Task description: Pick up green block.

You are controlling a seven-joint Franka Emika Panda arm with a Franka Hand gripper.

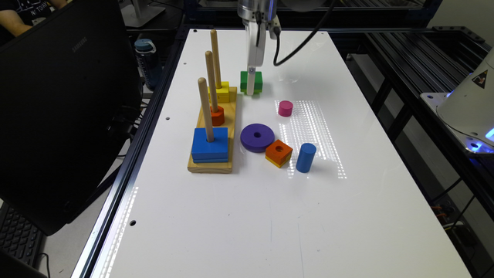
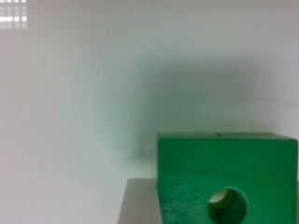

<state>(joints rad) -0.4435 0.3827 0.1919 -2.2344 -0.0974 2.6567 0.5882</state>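
The pincer (image 1: 251,89) is reaching down around the green block (image 1: 244,81) on the bench (image 1: 270,216); its grip I cannot tell. Lifting is remaining.

Colours on the desk: mostly bright primaries on glossy white.
Green block (image 1: 251,81) is dark green with a thin lighter yellow-green bottom layer; in the wrist view (image 2: 227,179) it reads solid green. Hand (image 1: 251,91) is white under a silver wrist. Desk (image 1: 270,216) is white with a dotted light reflection. Peg base (image 1: 216,154) and its three pegs are pale natural wood, carrying blue (image 1: 210,145), orange (image 1: 217,115) and yellow (image 1: 221,92) pieces. Loose parts: purple ring (image 1: 257,137), orange block (image 1: 278,153) with yellow bottom layer, blue cylinder (image 1: 306,157), pink cylinder (image 1: 285,108). Black monitor (image 1: 61,108), dark blue bottle (image 1: 146,61).
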